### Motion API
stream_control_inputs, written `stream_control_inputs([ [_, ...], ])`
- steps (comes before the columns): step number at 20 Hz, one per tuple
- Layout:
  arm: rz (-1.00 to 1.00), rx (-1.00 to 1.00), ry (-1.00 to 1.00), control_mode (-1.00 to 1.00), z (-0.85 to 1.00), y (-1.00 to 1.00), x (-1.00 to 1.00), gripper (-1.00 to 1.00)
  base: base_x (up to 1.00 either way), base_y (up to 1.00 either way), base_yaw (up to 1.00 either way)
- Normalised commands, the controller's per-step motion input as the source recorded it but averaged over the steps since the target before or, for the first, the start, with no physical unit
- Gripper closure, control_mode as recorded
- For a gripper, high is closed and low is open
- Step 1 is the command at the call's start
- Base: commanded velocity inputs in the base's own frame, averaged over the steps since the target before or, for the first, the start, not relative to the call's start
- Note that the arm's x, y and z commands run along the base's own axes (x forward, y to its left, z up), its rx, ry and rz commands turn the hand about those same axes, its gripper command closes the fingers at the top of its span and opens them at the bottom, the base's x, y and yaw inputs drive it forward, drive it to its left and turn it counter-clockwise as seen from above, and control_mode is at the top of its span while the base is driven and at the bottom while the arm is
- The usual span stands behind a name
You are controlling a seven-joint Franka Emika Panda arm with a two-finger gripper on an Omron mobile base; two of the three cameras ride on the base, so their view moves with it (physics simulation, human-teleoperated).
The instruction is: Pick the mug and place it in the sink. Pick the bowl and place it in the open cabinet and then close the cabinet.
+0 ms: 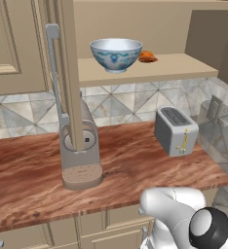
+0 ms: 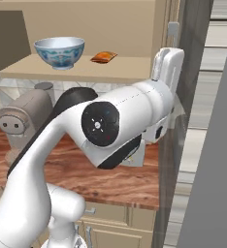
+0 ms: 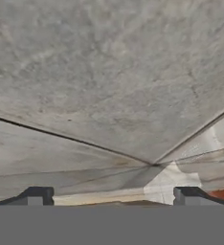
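The large white blue-patterned bowl (image 1: 116, 54) sits shelved; our tool (image 3: 113, 196) gapes wide, empty; we should push the beige cabinet door (image 1: 67, 73) squarely shut.

The open beige cabinet door (image 1: 67, 73) hides part of the grey coffee machine (image 1: 81, 155) in the left base view. The white robot arm (image 2: 86, 140) covers much of the reddish wood bench (image 2: 130, 181) in the right base view. The small orange item (image 1: 147, 57) is too small to identify.
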Motion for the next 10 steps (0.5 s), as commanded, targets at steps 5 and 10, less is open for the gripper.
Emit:
stream_control_inputs([
  [5,0.07,-0.12,-0.06,-1.00,-0.06,0.56,0.91,-1.00,0.00,0.00,0.00],
  [10,0.08,-0.02,0.00,-1.00,-0.08,0.48,1.00,-1.00,0.00,0.00,0.00],
])
